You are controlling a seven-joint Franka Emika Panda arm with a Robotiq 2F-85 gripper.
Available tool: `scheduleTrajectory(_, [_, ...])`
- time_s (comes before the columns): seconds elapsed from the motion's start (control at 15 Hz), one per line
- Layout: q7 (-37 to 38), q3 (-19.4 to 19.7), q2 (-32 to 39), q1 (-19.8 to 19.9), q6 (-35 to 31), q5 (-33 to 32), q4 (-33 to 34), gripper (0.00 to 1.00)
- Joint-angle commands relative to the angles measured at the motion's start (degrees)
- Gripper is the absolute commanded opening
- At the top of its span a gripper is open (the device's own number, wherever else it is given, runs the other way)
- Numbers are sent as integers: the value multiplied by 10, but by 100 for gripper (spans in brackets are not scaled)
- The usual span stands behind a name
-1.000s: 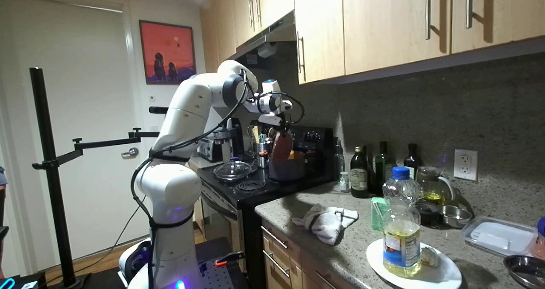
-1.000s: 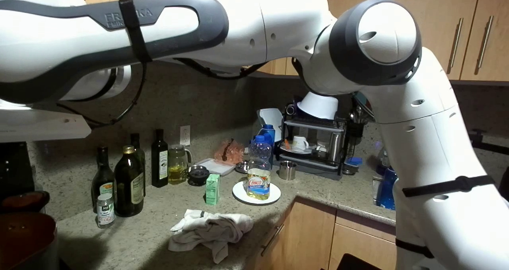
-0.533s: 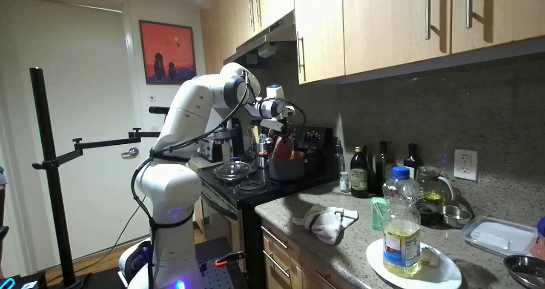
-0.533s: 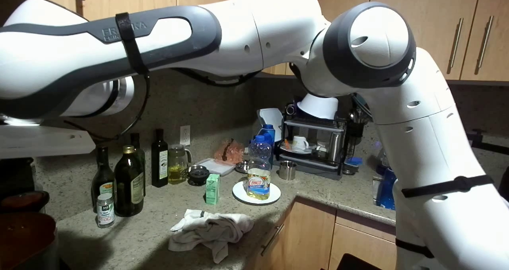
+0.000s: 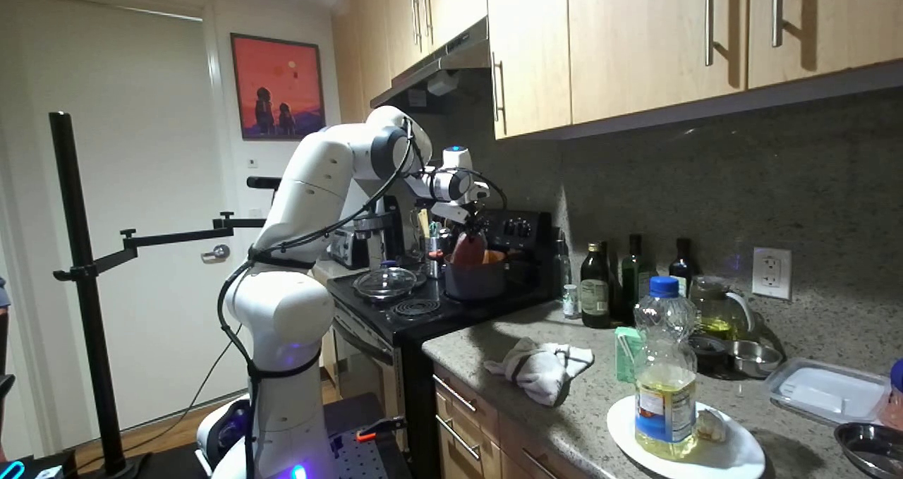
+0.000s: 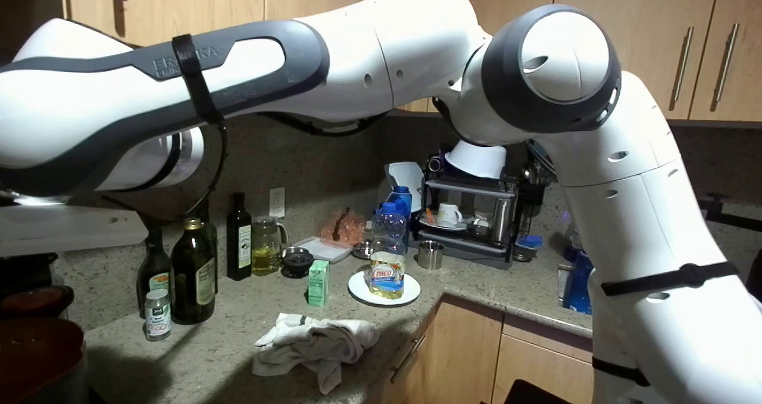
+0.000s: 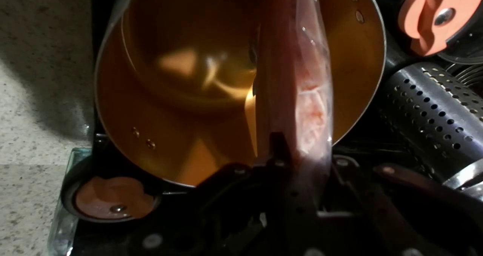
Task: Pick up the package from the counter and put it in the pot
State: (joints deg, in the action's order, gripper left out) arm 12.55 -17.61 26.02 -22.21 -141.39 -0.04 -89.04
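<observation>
The package [image 5: 468,249] is reddish and wrapped in clear plastic. It hangs upright from my gripper [image 5: 471,223] over the pot on the stove, and its lower end overlaps the pot's mouth. How far it reaches below the rim I cannot tell. The pot [image 5: 474,283] is grey outside and copper-orange inside; it also shows in an exterior view at the lower left edge [image 6: 70,386]. In the wrist view, my gripper [image 7: 307,158] is shut on the package [image 7: 298,78], which stands edge-on over the right part of the pot [image 7: 139,116]. The package's far end is cut off by the frame.
A glass lid [image 5: 384,283] lies on the stove, and a perforated metal utensil holder [image 7: 437,116] stands beside the pot. Dark bottles [image 6: 193,273], a spice jar [image 6: 158,315], a towel [image 6: 315,347], a green box [image 6: 318,283] and an oil bottle [image 6: 387,267] on a plate share the counter.
My arm and gripper have lowered with the package, which now sits lower at the pot's mouth. The hand has shifted slightly down in an exterior view. The pot has not moved.
</observation>
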Motion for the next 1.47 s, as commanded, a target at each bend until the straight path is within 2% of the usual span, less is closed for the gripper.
scheduleTrajectory(0.0, [-14, 3, -17, -1, -14, 22, -21, 5])
scheduleTrajectory(1.4, [-7, 4, -20, 10, 18, 65, -44, 5])
